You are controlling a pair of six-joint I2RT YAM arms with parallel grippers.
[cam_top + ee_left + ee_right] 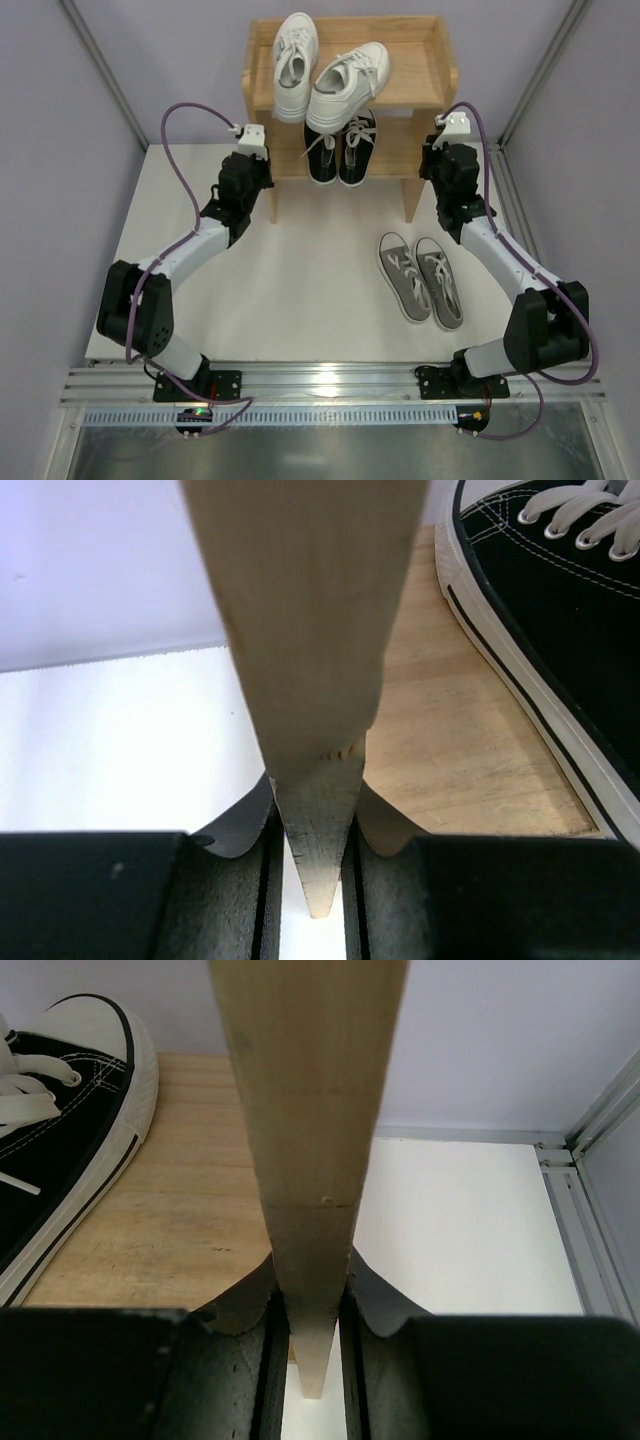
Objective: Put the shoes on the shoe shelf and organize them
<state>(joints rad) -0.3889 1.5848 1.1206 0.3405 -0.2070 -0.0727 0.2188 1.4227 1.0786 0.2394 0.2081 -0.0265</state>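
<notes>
Wrist views: left fingers (235, 830) and right fingers (240, 1305) nearly closed, each pinching a shoe shelf (415, 75) side panel; I judge to square it.

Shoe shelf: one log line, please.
left claw, right claw: shut on shoe shelf sides; white pair: top; black pair: lower tier; grey pair: table

The left arm (197, 243) and right arm (500, 250) matched: bulky black joint housings linked by smooth white tubular segments. A purple cable (164, 135) looped along each arm from wrist to foot. Each stood on a black base plate (215, 385). A small white camera block (250, 135) capped each wrist. The fingers (100, 895) were matte black and blocky, with thin grey pads (240, 825) inside.
</notes>
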